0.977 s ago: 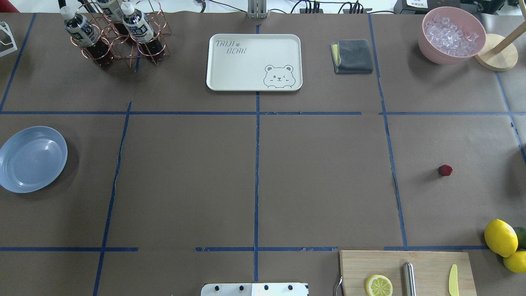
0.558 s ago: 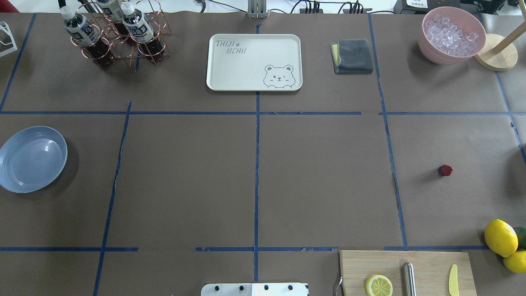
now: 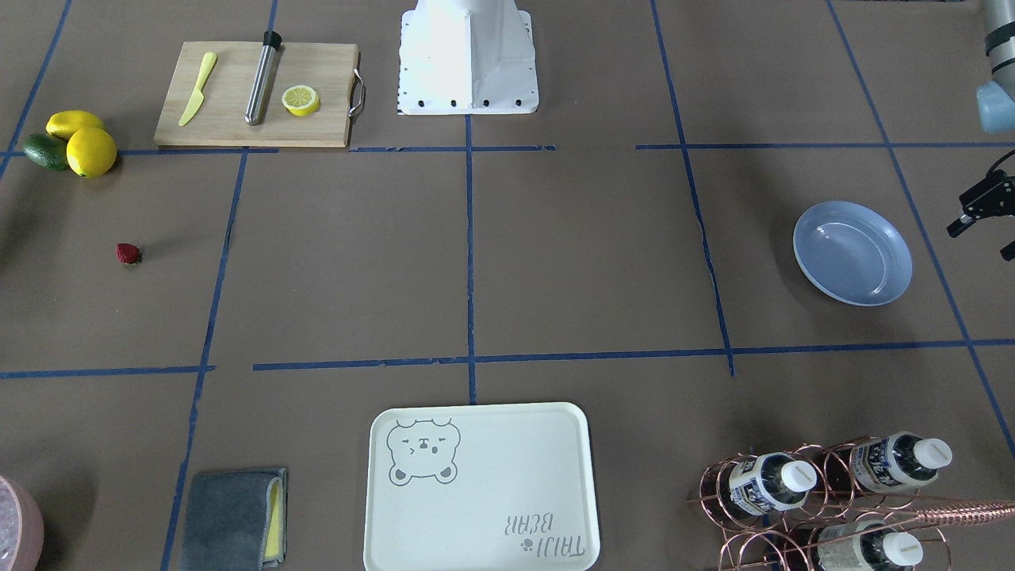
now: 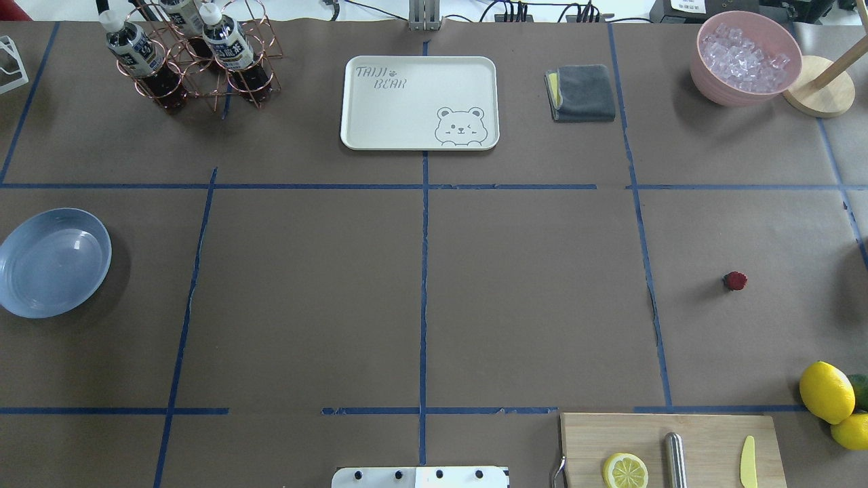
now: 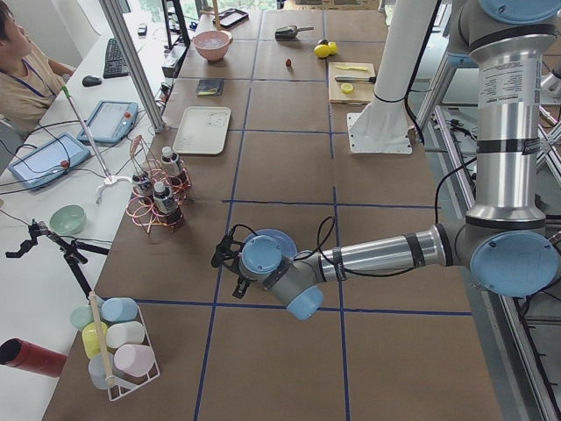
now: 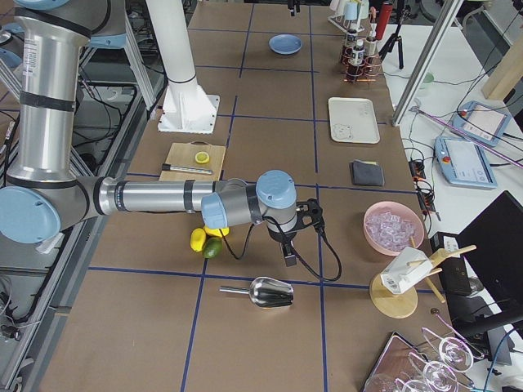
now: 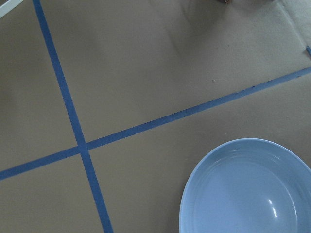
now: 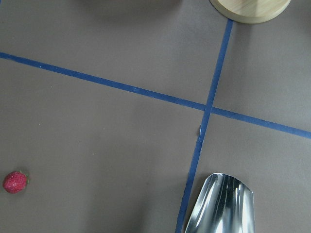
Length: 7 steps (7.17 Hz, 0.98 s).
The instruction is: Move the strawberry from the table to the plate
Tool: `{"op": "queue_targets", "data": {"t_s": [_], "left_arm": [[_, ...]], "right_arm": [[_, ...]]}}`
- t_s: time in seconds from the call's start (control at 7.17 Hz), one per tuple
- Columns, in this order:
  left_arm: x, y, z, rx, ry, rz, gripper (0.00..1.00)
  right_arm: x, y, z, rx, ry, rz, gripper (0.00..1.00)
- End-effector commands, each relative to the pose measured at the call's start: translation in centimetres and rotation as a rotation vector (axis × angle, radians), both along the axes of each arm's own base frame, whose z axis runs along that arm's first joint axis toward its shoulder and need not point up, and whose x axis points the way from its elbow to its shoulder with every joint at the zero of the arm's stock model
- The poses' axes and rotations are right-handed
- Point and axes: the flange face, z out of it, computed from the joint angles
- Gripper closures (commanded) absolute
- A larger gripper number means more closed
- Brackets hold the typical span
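The strawberry (image 4: 735,280) (image 3: 128,253) lies alone on the brown table (image 4: 305,291), on its right side. It also shows at the lower left of the right wrist view (image 8: 15,181). The pale blue plate (image 4: 53,262) (image 3: 852,252) (image 7: 248,189) sits empty at the table's left edge. Neither gripper appears in the overhead view. My left gripper (image 5: 228,267) hovers beside the plate. My right gripper (image 6: 301,235) hangs low past the lemons, near the strawberry's area. I cannot tell whether either gripper is open or shut.
Near the robot's right stand a cutting board (image 4: 671,447) with a lemon slice, two lemons (image 4: 826,392) and a metal scoop (image 8: 221,206). At the far side are a pink ice bowl (image 4: 744,57), grey cloth (image 4: 582,92), bear tray (image 4: 419,102) and bottle rack (image 4: 193,57).
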Motion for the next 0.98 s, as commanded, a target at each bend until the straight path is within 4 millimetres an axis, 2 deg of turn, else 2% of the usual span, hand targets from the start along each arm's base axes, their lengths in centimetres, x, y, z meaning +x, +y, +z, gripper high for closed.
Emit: {"op": "queue_targets", "data": {"t_s": [0.0,0.14,0.28,0.56,0.7,0.84], "left_arm": [[2.5,1.0,2.1,-0.054,-0.018,-0.029,0.20],[5.1,1.5,2.2,-0.157,0.008,-0.036,0.39],[6.4,1.8,2.2,-0.162,0.006,-0.020,0.40],[7.9,2.2,3.1,-0.160,-0.019,-0.006,0.43],[7.8,2.4,4.0,-0.160,-0.029,-0.013,0.45],[7.7,2.6,4.5,-0.155,-0.033,-0.019,0.52]], "right_arm": [[0.0,0.0,0.0,-0.001,0.000,0.000,0.00],[0.0,0.0,0.0,0.001,0.000,0.000,0.00],[0.0,0.0,0.0,0.002,0.000,-0.001,0.00],[0.0,0.0,0.0,0.002,0.000,-0.001,0.00],[0.0,0.1,0.0,0.000,0.000,-0.001,0.00],[0.0,0.0,0.0,0.002,0.000,-0.001,0.00]]}}
